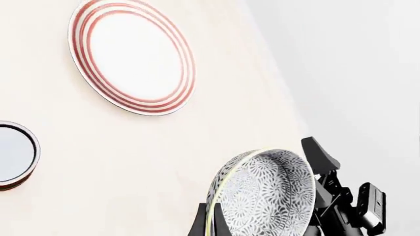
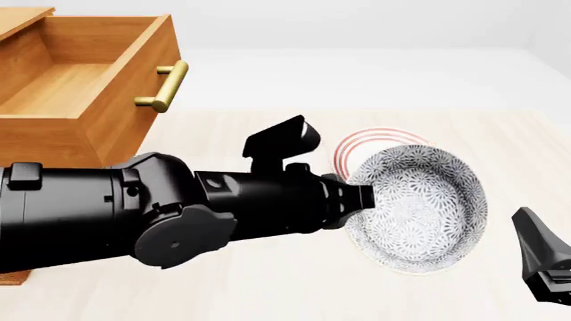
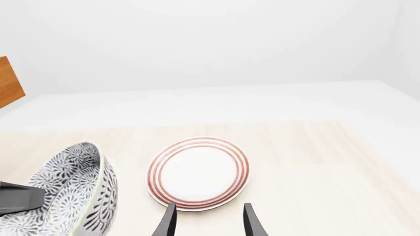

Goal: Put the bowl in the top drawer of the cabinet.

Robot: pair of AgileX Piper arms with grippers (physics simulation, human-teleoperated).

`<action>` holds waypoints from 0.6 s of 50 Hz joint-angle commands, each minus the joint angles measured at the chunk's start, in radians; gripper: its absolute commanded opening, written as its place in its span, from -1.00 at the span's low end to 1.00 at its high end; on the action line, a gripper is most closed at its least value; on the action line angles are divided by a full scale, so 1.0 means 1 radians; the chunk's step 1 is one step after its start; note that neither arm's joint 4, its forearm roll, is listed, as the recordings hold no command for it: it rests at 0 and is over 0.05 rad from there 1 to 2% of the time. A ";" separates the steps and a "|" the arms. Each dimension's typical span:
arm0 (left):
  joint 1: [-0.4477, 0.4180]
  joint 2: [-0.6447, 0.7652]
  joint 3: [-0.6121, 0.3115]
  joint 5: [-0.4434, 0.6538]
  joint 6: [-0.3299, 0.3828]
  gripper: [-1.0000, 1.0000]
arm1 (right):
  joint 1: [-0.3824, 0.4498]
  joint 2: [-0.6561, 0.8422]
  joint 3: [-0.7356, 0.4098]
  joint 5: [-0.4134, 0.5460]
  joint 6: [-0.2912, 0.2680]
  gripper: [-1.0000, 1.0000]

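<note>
The speckled bowl (image 2: pixel 419 207) hangs tilted on its side above the table, its opening facing the front camera. My left gripper (image 2: pixel 362 197) is shut on its rim, one finger on each side of the wall (image 1: pixel 208 223). The bowl (image 1: pixel 266 191) fills the lower part of the left wrist view and shows at the edge (image 3: pixel 72 191) of the right wrist view. The top drawer (image 2: pixel 80 87) of the cabinet stands pulled open at the far left, its inside bare, its brass handle (image 2: pixel 165 87) facing the table. My right gripper (image 3: pixel 208 223) is open and holds nothing, just right of the bowl (image 2: pixel 544 261).
A flat white plate with red rings (image 3: pixel 196 172) lies on the table beyond the bowl (image 2: pixel 375 140). A can with a dark rim (image 1: pixel 13 152) stands at the left edge of the left wrist view. The left arm's thick black body (image 2: pixel 134 214) crosses the front of the table.
</note>
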 commanded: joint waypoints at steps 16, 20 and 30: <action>0.074 -0.113 -0.102 0.148 0.057 -1.00 | 0.000 0.000 0.000 0.000 0.000 1.00; 0.085 -0.125 -0.111 0.161 0.060 -1.00 | 0.000 0.000 0.000 0.000 0.000 1.00; 0.118 -0.154 -0.129 0.194 0.072 -1.00 | 0.000 0.000 0.000 0.000 0.000 1.00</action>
